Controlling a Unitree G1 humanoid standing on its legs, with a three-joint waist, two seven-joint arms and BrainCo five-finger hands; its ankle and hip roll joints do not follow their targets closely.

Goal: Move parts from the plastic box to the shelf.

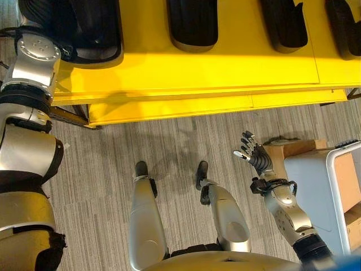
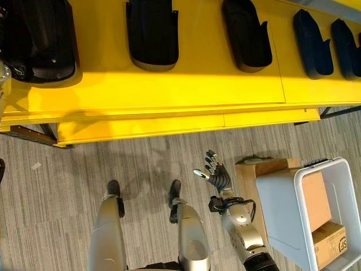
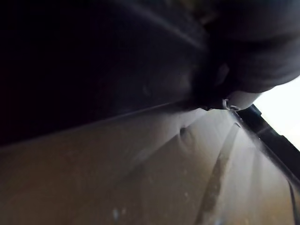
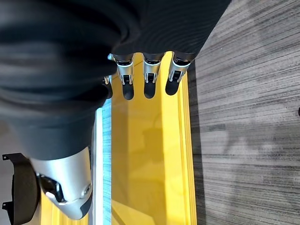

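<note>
Several black moulded parts lie in a row on the yellow shelf (image 2: 169, 84), among them one (image 2: 152, 34) near the middle and another (image 2: 245, 34) to its right. My left arm reaches up to the leftmost black part (image 1: 93, 31). The dark cover of my left hand (image 1: 40, 11) shows at that part, and the fingers are hidden. The left wrist view looks along the part's dark surface (image 3: 93, 70) from very close. My right hand (image 1: 255, 156) hangs over the floor with straight fingers (image 4: 147, 79), holding nothing, just left of the white plastic box (image 2: 282, 209).
The plastic box sits on a wooden base (image 2: 265, 167) at the right and holds cardboard cartons (image 2: 330, 243). Grey striped carpet (image 2: 141, 158) lies between me and the shelf. A dark shelf leg (image 1: 70, 117) stands at the lower left of the shelf.
</note>
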